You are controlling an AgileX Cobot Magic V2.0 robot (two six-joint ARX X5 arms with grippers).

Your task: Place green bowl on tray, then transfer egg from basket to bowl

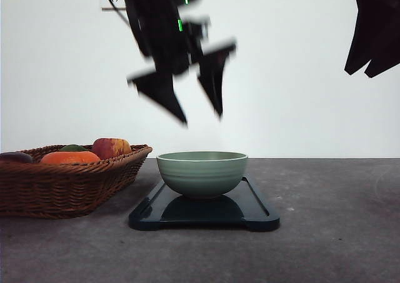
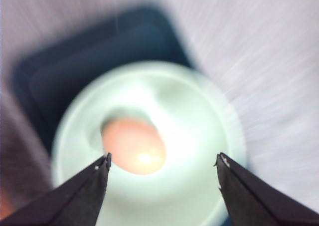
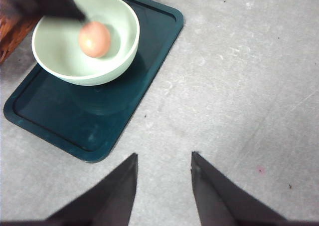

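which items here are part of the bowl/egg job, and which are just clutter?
Part of the job:
green bowl, sitting on the tray
tray
egg, lying in the bowl
basket, beside the tray

Just lying about:
orange fruit in the basket
red-yellow apple in the basket
dark item at the basket's far edge, too cut off to name

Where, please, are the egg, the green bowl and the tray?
egg (image 3: 94,39), right wrist view, its top.
green bowl (image 1: 202,173), front view, outer wall.
tray (image 3: 75,121), right wrist view, bare floor.
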